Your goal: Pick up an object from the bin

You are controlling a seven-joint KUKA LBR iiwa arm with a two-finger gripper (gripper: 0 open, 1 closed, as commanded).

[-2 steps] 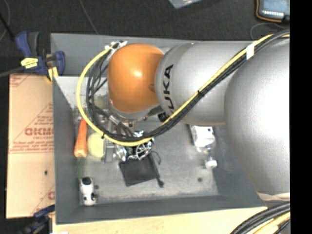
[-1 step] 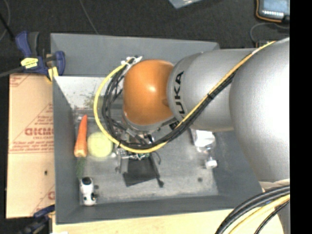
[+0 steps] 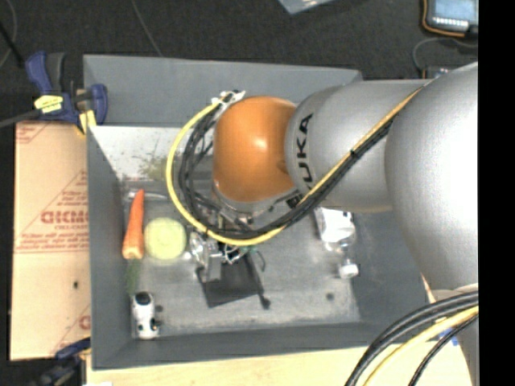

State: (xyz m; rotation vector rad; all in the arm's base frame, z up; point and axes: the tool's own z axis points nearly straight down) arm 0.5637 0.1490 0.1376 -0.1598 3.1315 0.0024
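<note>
Gripper (image 3: 214, 256) hangs over a flat black slab (image 3: 233, 285) lying mid-floor in the bin (image 3: 105, 280), toward its near wall. Whether it is spread or closed I cannot tell beneath the wrist. The slab looks thin and light, perhaps stiff, and is best pinched across its narrow edges. A pale green disc (image 3: 165, 239) crowds it on the view's left, while the floor on the right lies open.

one camera looks down on the grey metal bin (image 3: 161, 95) from above, tilted somewhat to one side, near enough that its left, far and near walls reach close to the edges; the kuka arm (image 3: 362, 143) enters from the right, across the bin's middle
</note>
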